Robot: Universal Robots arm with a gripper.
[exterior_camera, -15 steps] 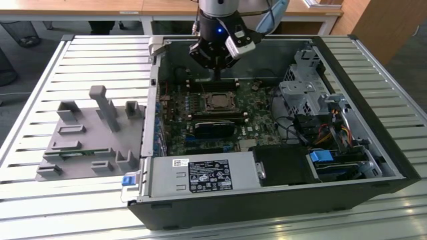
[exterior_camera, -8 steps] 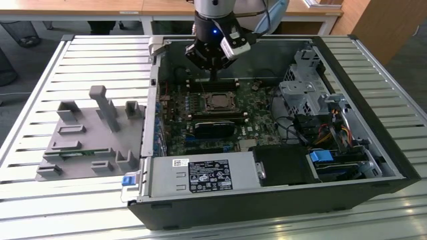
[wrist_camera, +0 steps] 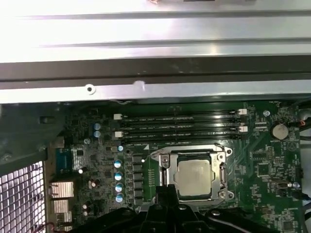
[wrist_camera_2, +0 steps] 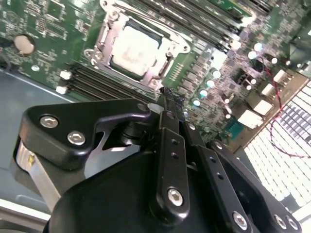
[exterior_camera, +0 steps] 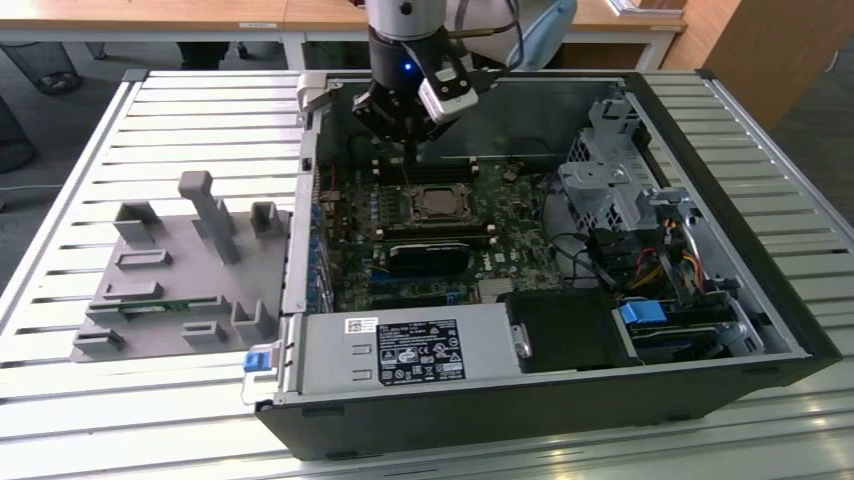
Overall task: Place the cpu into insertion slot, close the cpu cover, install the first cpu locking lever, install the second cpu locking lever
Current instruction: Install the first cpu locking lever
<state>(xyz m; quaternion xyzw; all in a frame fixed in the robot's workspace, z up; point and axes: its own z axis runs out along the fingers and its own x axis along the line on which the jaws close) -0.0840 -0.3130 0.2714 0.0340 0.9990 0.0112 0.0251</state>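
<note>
Print first: black label [exterior_camera: 420,353] with white text and symbols on the grey power supply [exterior_camera: 400,355], lower middle of the exterior view, plus a small white sticker beside it; too fine to read. Open black computer case [exterior_camera: 747,300] filling the exterior view's right, holding a green motherboard [exterior_camera: 354,270], black memory slots [wrist_camera: 180,126], coloured cables [exterior_camera: 667,265] and a blue tab [exterior_camera: 643,311]. Grey moulded fixture [exterior_camera: 174,270] on the slatted table [exterior_camera: 80,130] at the exterior view's left, with a slim green-edged module [exterior_camera: 154,305] lying in one recess.

Cpu [wrist_camera: 194,177], dull silver, seated flat in the insertion slot [wrist_camera: 194,197] at the middle of the board, seen in both wrist views. Cpu cover [wrist_camera: 221,170] lying down around it as a metal frame. Locking levers hard to make out.

Gripper [exterior_camera: 407,150] in the upper middle of the exterior view, just above the board beside the socket, fingers [wrist_camera_2: 167,104] drawn narrow together, nothing between them.
</note>
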